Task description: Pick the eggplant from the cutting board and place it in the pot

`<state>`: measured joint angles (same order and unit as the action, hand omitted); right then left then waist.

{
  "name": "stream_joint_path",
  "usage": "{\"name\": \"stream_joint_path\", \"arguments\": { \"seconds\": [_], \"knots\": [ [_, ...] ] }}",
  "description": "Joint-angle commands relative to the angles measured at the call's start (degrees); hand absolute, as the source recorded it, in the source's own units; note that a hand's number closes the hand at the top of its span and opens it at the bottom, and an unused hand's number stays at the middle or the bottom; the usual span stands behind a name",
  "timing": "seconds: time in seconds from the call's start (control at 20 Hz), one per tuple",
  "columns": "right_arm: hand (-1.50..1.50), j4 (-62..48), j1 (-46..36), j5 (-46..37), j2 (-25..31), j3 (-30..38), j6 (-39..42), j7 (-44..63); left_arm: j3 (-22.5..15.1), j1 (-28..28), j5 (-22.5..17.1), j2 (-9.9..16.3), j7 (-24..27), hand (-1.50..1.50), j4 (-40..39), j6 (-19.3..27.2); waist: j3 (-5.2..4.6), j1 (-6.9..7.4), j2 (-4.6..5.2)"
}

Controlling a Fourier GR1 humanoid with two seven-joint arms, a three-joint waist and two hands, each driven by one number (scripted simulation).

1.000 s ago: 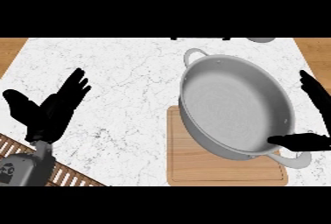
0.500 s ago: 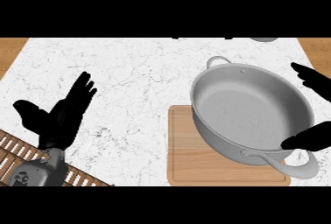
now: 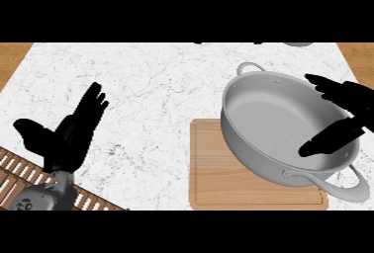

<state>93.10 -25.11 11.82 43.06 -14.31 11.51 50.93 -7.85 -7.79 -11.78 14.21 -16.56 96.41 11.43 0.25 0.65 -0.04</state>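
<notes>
A grey two-handled pot (image 3: 270, 123) lies tilted, its lower part over the wooden cutting board (image 3: 226, 183). No eggplant shows anywhere in the view; the pot's inside looks bare. My right hand (image 3: 358, 106) is at the pot's right rim. Its fingers (image 3: 329, 86) stretch over the far rim and its thumb (image 3: 329, 141) reaches inside the bowl, with nothing held between them. My left hand (image 3: 70, 136) rests open on the left over the white counter, fingers up.
The white marble counter (image 3: 146, 84) spreads between the two hands. A slatted wooden rack (image 3: 22, 173) fills the lower left corner beneath my left forearm. Wooden strips edge the counter at the far left and right.
The pot has slid right and downward over the board and turned, while my right hand has moved left, in over the pot. My left hand has drifted slightly right.
</notes>
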Motion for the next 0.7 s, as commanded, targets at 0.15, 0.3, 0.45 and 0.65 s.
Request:
{"name": "stream_joint_path", "arguments": {
  "seconds": [0.15, 0.3, 0.45, 0.65],
  "knots": [
    [-1.5, -2.96, 1.76, -1.21, -1.96, -0.47, 7.65, 1.94, 1.95, -1.44, 0.19, -0.93, 1.52, 0.0, -3.9, -0.67, -0.27, -0.67, 0.1],
    [-1.5, -0.91, 3.44, -6.64, -6.21, -3.51, 4.2, 4.33, 3.11, 0.75, -1.06, 0.37, 1.36, 0.0, -2.17, -2.35, -0.27, -0.51, 0.06],
    [-1.5, -6.57, -1.06, -9.3, -10.01, -2.15, 4.8, 5.0, -0.13, 1.21, 2.21, -0.97, -3.85, 0.0, 4.21, 0.46, -0.25, -0.1, 0.06],
    [-1.5, 0.65, 4.42, -13.7, -11.96, -0.81, 2.04, 5.57, 1.21, 2.63, 1.53, -1.46, -1.08, 0.0, 3.01, -1.2, -0.26, -0.55, -0.02]
  ]
}}
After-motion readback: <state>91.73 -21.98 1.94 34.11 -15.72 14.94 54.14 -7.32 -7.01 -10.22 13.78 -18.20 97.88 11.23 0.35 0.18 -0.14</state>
